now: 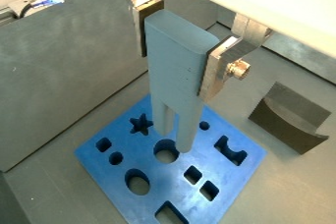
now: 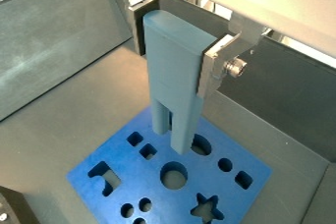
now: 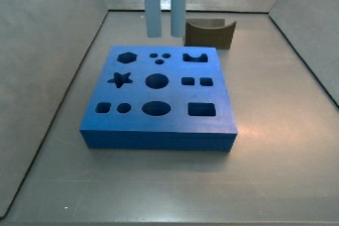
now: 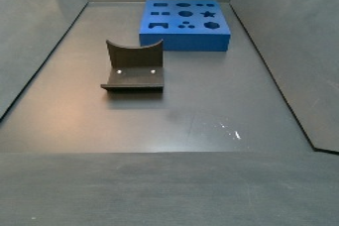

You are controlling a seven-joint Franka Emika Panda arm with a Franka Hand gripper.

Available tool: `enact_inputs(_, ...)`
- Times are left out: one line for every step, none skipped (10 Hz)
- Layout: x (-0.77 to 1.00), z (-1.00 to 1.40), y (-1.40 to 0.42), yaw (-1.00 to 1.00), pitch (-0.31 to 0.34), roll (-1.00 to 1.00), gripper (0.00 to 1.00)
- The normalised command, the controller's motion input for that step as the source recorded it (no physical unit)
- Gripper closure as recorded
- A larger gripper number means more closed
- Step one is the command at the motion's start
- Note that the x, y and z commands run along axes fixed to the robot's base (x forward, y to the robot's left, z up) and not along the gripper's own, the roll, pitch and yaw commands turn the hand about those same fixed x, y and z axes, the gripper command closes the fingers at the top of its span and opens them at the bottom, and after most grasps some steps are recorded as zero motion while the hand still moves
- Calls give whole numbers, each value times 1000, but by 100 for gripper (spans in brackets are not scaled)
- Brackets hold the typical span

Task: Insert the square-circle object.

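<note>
Hanging above the blue board (image 1: 171,164), the gripper (image 1: 184,39) has its silver fingers (image 1: 221,61) clamped on the upper block of the square-circle object (image 1: 178,66), one plate flat against each side. The pale grey-blue piece is upright, its two long legs pointing straight down. In both wrist views the leg tips sit over the board's top face near the round holes, though I cannot tell from here whether they touch it. In a side view only the two legs (image 3: 163,2) show, dropping in from the top edge behind the board (image 3: 159,96), clear of its surface. The dark brown curved block (image 4: 134,67) rests on the grey floor (image 4: 172,121), apart from the board (image 4: 185,24).
</note>
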Motion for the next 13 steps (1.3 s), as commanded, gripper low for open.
enact_inputs(0, -231, 0, 0, 0, -140, 100)
enact_inputs(-489, -980, -503, 114, 41, -14, 100)
enact_inputs(-397, -894, -606, 177, 163, 0, 100)
enact_inputs(-489, -840, -580, 151, 183, 0, 100)
enact_inputs(-520, -869, -357, 31, 31, -19, 100)
enact_inputs(-231, -657, -146, 0, 0, 7, 100)
enact_inputs(-274, -554, -197, 0, 0, 3, 100)
enact_inputs(-217, -403, -54, 0, 0, 0, 100)
enact_inputs(-206, -326, -134, -54, 37, 0, 100)
enact_inputs(0, -257, -89, -97, 63, 0, 100)
enact_inputs(-200, -314, -46, -40, 50, 0, 100)
enact_inputs(-123, -343, 0, -49, 47, -27, 100)
enact_inputs(-31, -394, 0, -89, 39, 0, 100)
